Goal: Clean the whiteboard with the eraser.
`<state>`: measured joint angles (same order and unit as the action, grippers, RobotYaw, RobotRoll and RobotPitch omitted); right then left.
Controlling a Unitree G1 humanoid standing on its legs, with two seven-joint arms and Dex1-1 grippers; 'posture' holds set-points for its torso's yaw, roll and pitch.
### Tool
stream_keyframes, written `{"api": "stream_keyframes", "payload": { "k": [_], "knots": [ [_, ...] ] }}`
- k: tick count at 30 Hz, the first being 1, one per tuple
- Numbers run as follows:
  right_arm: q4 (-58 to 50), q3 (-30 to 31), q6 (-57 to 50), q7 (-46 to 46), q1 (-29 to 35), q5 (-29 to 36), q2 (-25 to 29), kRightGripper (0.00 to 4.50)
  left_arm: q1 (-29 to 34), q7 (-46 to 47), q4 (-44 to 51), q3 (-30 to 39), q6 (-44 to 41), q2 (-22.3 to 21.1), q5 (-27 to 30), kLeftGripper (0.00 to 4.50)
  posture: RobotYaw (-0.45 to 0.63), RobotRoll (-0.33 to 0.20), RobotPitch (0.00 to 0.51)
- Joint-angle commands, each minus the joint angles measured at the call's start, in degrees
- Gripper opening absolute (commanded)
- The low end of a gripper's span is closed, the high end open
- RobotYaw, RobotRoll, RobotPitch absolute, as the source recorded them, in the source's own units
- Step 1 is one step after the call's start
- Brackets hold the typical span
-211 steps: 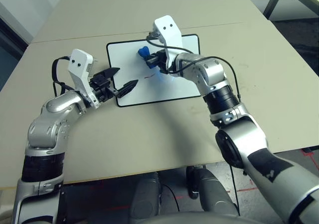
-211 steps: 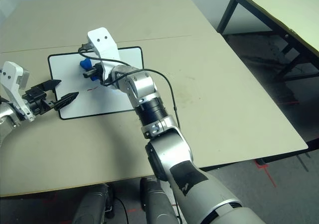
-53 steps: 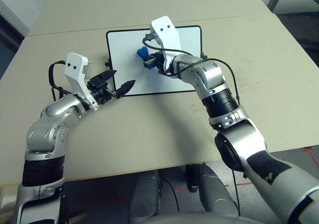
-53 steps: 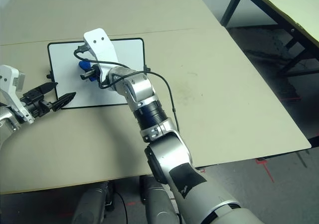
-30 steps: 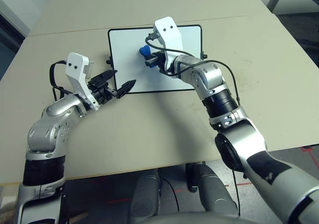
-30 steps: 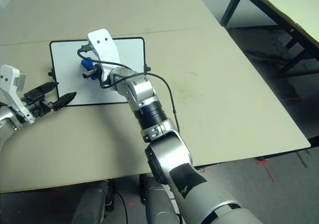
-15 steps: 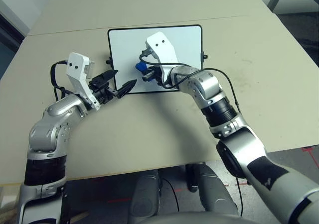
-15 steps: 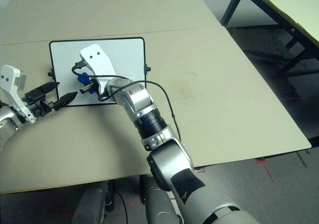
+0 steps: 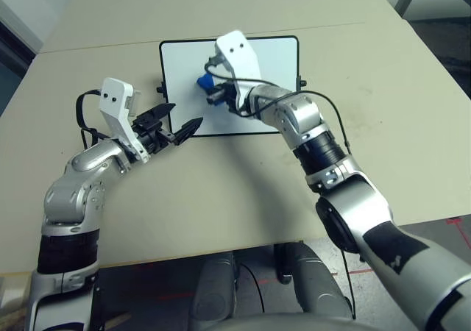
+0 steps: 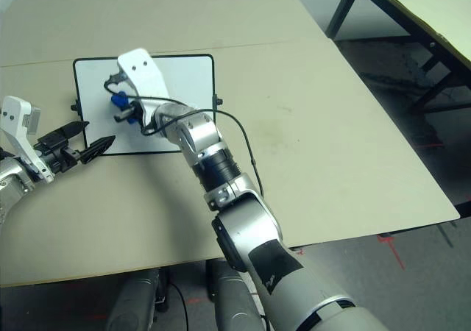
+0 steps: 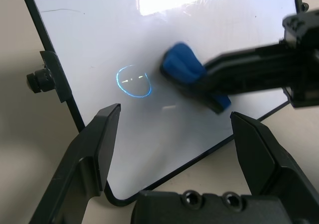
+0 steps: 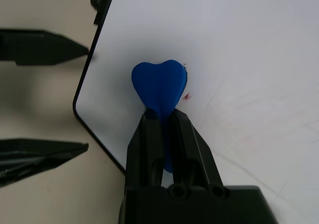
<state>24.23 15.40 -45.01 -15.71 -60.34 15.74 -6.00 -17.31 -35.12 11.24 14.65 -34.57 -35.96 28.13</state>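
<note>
The whiteboard (image 9: 272, 62) lies flat on the beige table, black-framed, with small side knobs. My right gripper (image 9: 215, 95) is shut on the blue eraser (image 9: 204, 83) and presses it onto the board's left half. In the right wrist view the eraser (image 12: 158, 82) sits between the shut fingers (image 12: 149, 149), with a tiny red mark (image 12: 187, 96) beside it on the board. My left gripper (image 9: 185, 115) stands open at the board's near left corner, holding nothing. The left wrist view shows the eraser (image 11: 182, 67) and a faint blue ring (image 11: 133, 81) on the whiteboard (image 11: 99, 40).
A seam (image 9: 96, 43) crosses the table behind the board. Bare tabletop (image 9: 221, 191) stretches in front of the board and to the right of it. A second table (image 10: 412, 15) stands off to the far right over dark floor.
My right gripper has carried the eraser from the board's near half back toward its middle, slightly leftward. The left arm has stayed put.
</note>
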Motion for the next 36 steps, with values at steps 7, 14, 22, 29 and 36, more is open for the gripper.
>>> {"api": "stream_keyframes", "payload": {
  "k": [7, 14, 22, 29, 36],
  "knots": [
    [5.91, -5.31, 7.27, 3.77, -2.02, -0.18, -5.44, 0.09, 1.02, -0.01, 0.47, -0.79, 0.18, 0.39, -0.24, 4.5, 0.22, 0.0, 0.238],
    [6.58, -4.6, 6.88, 2.86, -1.21, -0.37, -6.18, 0.08, 0.78, -0.17, 0.16, -0.88, 0.22, 0.48, -0.33, 4.5, 0.22, 0.0, 0.242],
    [0.09, 1.63, -1.04, 0.16, 4.47, 0.09, -6.12, 0.07, 0.7, -0.27, 0.02, -0.79, -0.06, 0.34, -0.26, 4.5, 0.22, 0.0, 0.245],
    [2.35, -8.93, 7.18, 5.68, -4.92, 2.34, -5.29, 0.07, -1.17, 0.8, -1.21, 0.73, 3.15, 0.6, -1.25, 4.5, 0.23, 0.0, 0.243],
    [1.42, -18.93, 8.93, 8.52, -13.71, 3.78, 0.68, 0.07, -7.29, 4.33, -7.18, 4.0, 12.48, 1.63, -3.44, 4.5, 0.21, 0.0, 0.223]
  ]
}}
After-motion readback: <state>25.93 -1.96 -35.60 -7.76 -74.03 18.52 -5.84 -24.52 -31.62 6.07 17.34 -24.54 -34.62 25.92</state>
